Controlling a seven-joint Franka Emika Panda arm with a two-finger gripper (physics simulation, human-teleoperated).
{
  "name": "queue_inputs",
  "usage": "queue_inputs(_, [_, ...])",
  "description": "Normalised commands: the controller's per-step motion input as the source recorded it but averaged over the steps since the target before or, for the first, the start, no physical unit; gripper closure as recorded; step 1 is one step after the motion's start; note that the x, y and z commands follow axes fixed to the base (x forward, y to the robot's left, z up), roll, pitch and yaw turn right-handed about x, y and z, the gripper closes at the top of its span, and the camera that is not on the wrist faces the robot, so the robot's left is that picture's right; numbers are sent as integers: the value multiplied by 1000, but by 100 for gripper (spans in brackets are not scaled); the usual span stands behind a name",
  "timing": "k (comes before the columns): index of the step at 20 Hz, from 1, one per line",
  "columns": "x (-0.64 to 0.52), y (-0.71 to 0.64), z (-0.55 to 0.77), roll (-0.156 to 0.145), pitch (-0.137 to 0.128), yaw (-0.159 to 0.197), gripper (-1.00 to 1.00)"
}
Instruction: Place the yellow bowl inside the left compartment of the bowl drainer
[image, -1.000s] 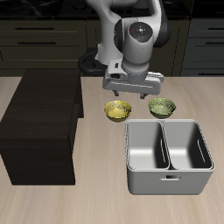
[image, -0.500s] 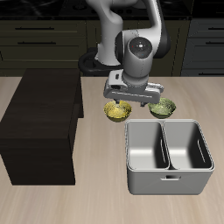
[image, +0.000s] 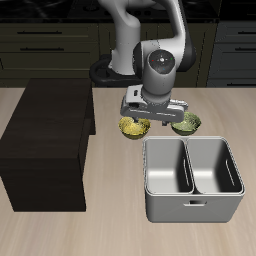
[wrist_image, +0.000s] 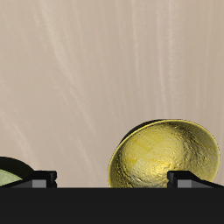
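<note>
Yellow bowl (image: 134, 127) sits on the table behind the drainer (image: 193, 178), beside a greener bowl (image: 186, 124). The gripper (image: 153, 117) hovers above, fingers apart. An off-centre descent could clip its rim and tip it.

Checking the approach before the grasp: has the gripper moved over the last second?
Yes. The gripper has come down toward the yellow bowl, judged against the bowl drainer, which stayed put.

A pale wood-grain table (image: 60, 232) fills the foreground. A dark, nearly black wooden cabinet (image: 48, 143) stands on it. Farther back runs a row of dark drawer fronts (image: 45, 45) with thin handles.
</note>
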Motion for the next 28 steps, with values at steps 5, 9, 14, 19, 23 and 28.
queue_inputs(5, [-51, 52, -64, 19, 6, -30, -100])
queue_inputs(9, [-40, -2, -77, 16, 11, -35, -100])
queue_inputs(14, [-3, -22, -87, 1, 11, -10, -100])
queue_inputs(19, [10, -66, -89, -15, 0, -4, -100])
queue_inputs(23, [-6, -53, -191, -9, 34, -6, -100])
queue_inputs(28, [0, 13, -97, 2, 11, -4, -100])
